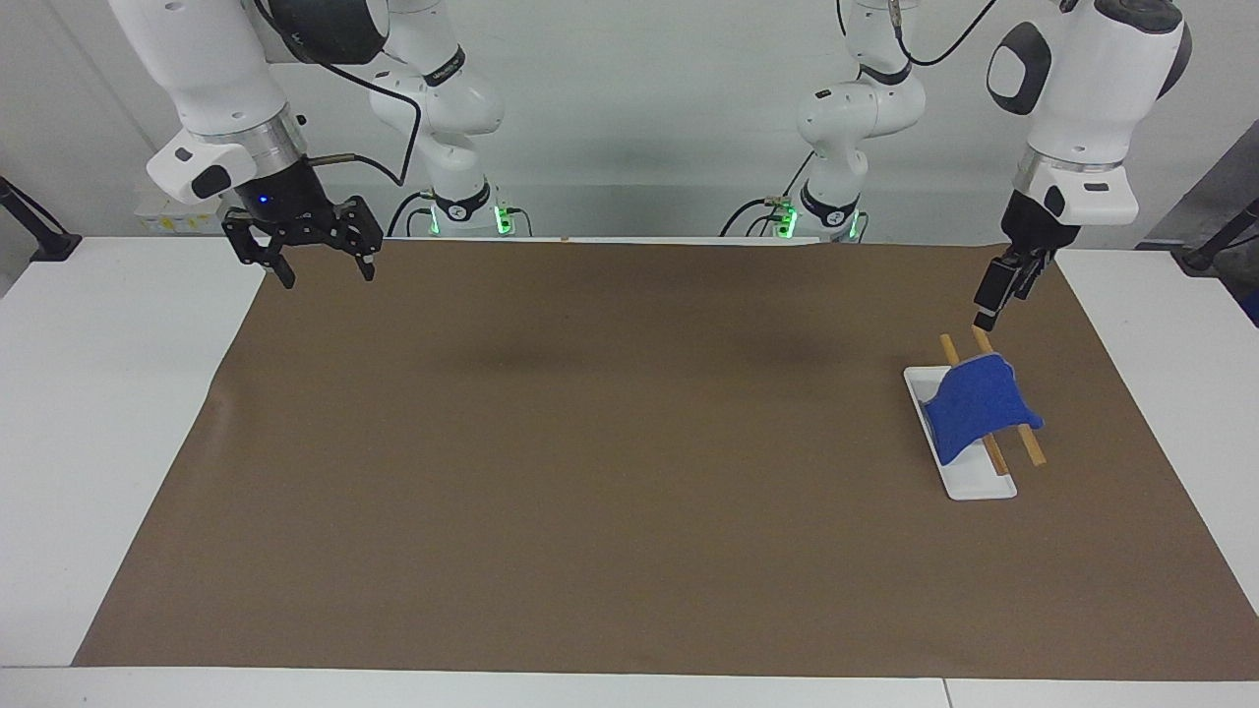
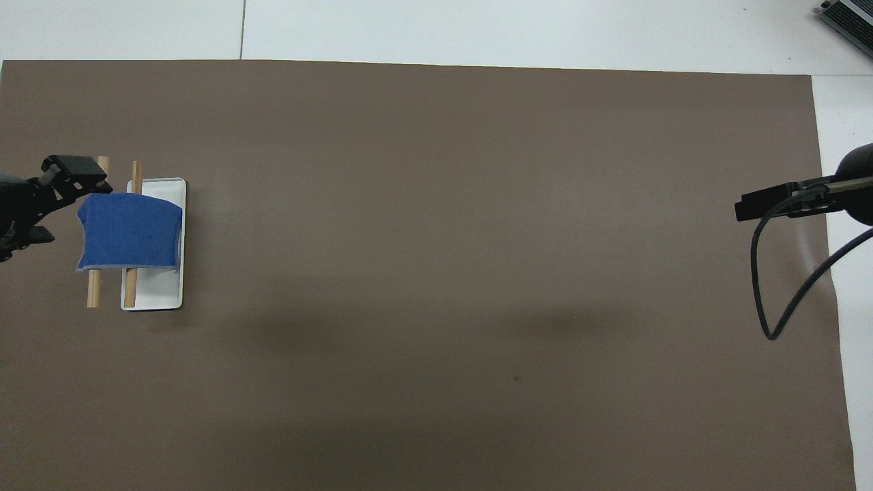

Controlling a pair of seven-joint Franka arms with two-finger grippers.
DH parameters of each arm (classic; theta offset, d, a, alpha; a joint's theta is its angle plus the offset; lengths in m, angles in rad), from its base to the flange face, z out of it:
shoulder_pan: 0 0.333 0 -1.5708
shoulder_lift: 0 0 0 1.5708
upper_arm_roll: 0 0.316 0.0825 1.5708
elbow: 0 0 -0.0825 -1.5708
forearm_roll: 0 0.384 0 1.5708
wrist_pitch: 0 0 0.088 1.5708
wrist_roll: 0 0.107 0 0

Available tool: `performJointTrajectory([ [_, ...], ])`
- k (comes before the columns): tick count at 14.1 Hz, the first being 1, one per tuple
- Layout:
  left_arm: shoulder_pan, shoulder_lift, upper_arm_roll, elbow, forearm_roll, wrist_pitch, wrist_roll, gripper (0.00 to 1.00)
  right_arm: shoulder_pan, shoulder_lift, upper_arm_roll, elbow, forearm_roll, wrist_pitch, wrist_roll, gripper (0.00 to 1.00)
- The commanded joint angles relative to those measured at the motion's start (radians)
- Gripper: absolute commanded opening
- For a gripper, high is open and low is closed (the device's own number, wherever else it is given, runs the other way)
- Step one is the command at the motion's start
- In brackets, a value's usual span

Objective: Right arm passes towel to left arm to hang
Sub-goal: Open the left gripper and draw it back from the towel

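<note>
Towel [image 1: 976,408] lay draped over two rods [image 1: 1030,448], long axis across them. Left gripper [image 1: 987,313] above rods, right gripper [image 1: 317,264] over mat's side edge: fingers wide, empty.

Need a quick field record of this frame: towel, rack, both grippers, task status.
towel: blue, draped over two wooden rods, at the left arm's end of the table
rack base: white tray on the brown mat
left gripper: open, empty, raised over the rods, not touching the towel
right gripper: open, empty, waits over the mat's edge at the right arm's end
task status: towel already hung; neither gripper holds it
</note>
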Motion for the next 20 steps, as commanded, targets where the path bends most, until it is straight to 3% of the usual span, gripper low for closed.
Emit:
performJointTrajectory([
  [1,-0.025,0.043,0.009,0.086,-0.005,-0.078,0.170,1.00,-0.007,-0.027,-0.002,-0.032,0.026,0.006,-0.001,1.00],
  [10,-0.072,0.060,0.015,0.300,-0.008,-0.351,0.616,1.00,-0.007,-0.027,-0.002,-0.032,0.026,0.006,-0.001,1.00],
  [14,-0.292,0.105,0.225,0.402,-0.011,-0.483,0.630,1.00,-0.007,-0.027,-0.002,-0.032,0.026,0.006,-0.001,1.00],
  [20,-0.290,0.120,0.230,0.433,-0.021,-0.557,0.628,1.00,-0.007,-0.027,-0.002,-0.032,0.026,0.006,-0.001,1.00],
])
